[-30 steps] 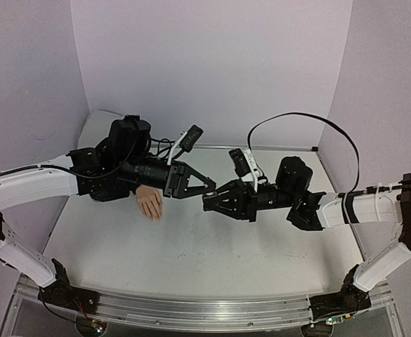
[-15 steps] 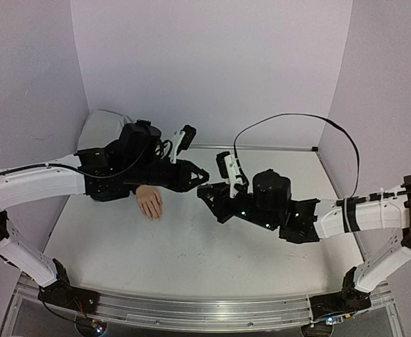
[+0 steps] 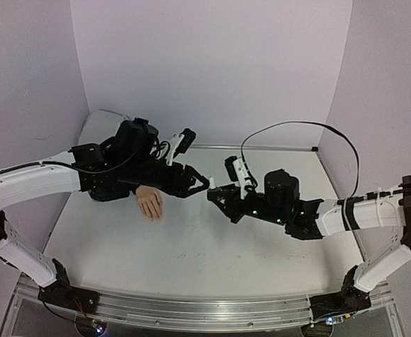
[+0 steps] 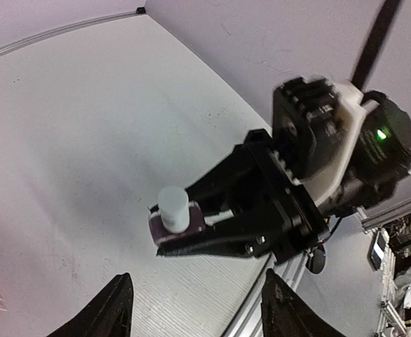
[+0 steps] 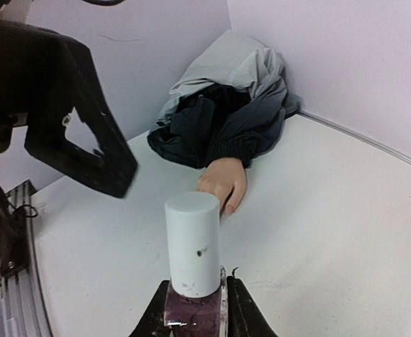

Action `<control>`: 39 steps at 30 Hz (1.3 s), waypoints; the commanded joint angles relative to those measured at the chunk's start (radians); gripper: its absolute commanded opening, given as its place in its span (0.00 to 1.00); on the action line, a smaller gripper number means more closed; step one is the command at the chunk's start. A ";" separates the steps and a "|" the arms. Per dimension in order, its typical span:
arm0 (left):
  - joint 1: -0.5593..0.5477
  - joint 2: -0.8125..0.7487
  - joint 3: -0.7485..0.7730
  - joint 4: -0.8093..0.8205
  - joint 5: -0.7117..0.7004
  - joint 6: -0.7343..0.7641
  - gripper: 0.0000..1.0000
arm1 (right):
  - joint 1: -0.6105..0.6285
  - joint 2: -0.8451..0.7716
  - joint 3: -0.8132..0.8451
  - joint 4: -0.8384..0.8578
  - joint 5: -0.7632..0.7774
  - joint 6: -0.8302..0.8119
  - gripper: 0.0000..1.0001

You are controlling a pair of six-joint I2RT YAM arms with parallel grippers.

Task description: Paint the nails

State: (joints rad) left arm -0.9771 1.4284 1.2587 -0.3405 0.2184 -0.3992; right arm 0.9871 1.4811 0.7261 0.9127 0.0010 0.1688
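A small purple nail-polish bottle (image 5: 193,316) with a white cap (image 5: 192,242) stands upright in my right gripper (image 5: 194,309), which is shut on its body. In the left wrist view the same bottle (image 4: 178,219) is held above the table, facing my left gripper (image 4: 197,284). That gripper is open, with nothing between its fingers. From above, the left gripper (image 3: 204,181) and right gripper (image 3: 214,195) nearly meet at mid-table. The peach mannequin hand (image 3: 149,202) lies palm down under the left arm, its black sleeve (image 5: 216,137) behind it. The nails (image 5: 229,208) are tiny and barely visible.
A heap of grey and black cloth (image 5: 226,91) fills the back left corner behind the hand. Lilac walls close in the table on three sides. A black cable (image 3: 317,126) loops above the right arm. An aluminium rail (image 3: 191,309) runs along the near edge.
My left gripper has opened and stands just clear of the bottle's cap. The right arm swung the bottle left toward it, then eased back slightly to the right.
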 commanded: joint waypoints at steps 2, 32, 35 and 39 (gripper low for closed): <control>0.000 -0.114 -0.035 0.105 0.132 0.069 0.70 | -0.122 -0.144 -0.077 0.209 -0.562 0.098 0.00; -0.067 -0.022 0.023 0.175 0.173 0.050 0.00 | -0.121 -0.042 0.013 0.175 -0.657 0.138 0.00; -0.055 0.027 0.094 -0.026 -0.124 0.014 0.00 | -0.070 -0.008 0.144 -0.180 -0.010 0.037 0.00; 0.000 0.050 0.095 -0.108 -0.143 -0.064 0.00 | 0.046 0.045 0.275 -0.425 0.797 0.120 0.00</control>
State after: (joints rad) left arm -0.9829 1.4708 1.3167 -0.3172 0.1535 -0.3943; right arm 0.9806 1.4956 0.8700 0.7799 -0.1181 0.2684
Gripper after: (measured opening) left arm 0.136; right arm 0.217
